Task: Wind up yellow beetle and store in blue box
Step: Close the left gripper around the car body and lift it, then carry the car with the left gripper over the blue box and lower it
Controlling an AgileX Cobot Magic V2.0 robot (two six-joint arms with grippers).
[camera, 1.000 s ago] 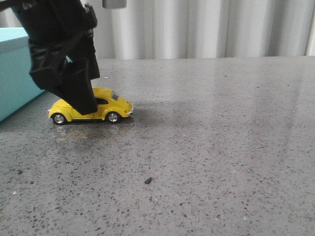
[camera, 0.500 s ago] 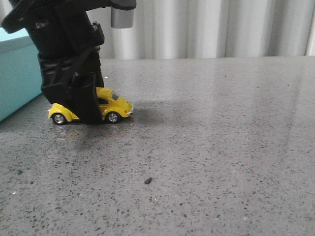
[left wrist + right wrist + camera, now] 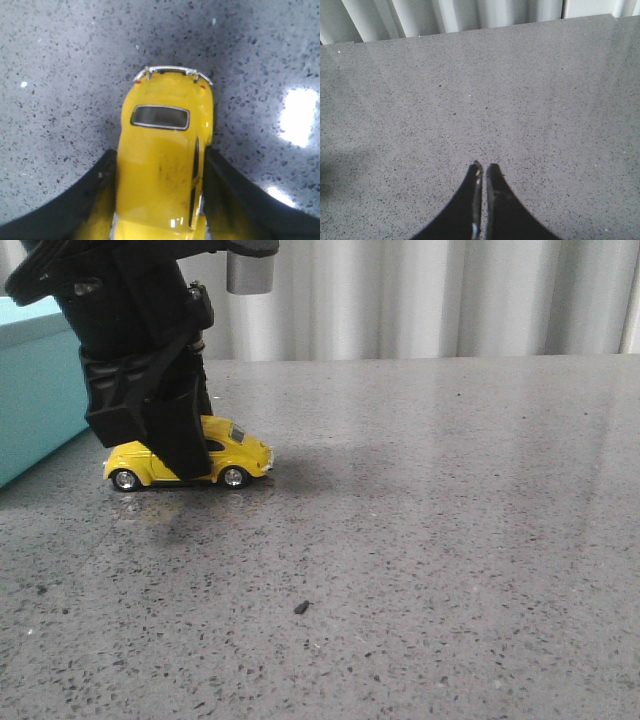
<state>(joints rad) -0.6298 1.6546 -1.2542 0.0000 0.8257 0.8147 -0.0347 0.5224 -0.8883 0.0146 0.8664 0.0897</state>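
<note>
The yellow beetle (image 3: 240, 455) stands on its wheels on the grey speckled table, left of centre, nose pointing left. My left gripper (image 3: 182, 468) comes down over its middle, and its black fingers hide the car's mid body. In the left wrist view the beetle (image 3: 162, 95) lies between the two fingers (image 3: 100, 190), which press against both its sides. The blue box (image 3: 35, 390) stands at the far left, just behind and left of the car. My right gripper (image 3: 483, 166) is shut and empty over bare table; it does not show in the front view.
A small dark speck (image 3: 300, 608) lies on the table in front of the car. A pale pleated curtain (image 3: 420, 300) closes off the table's far edge. The left arm's bulk (image 3: 130, 330) hangs above the car.
My left gripper came down over the beetle and closed on its sides. The car has shifted slightly to the right with it.
</note>
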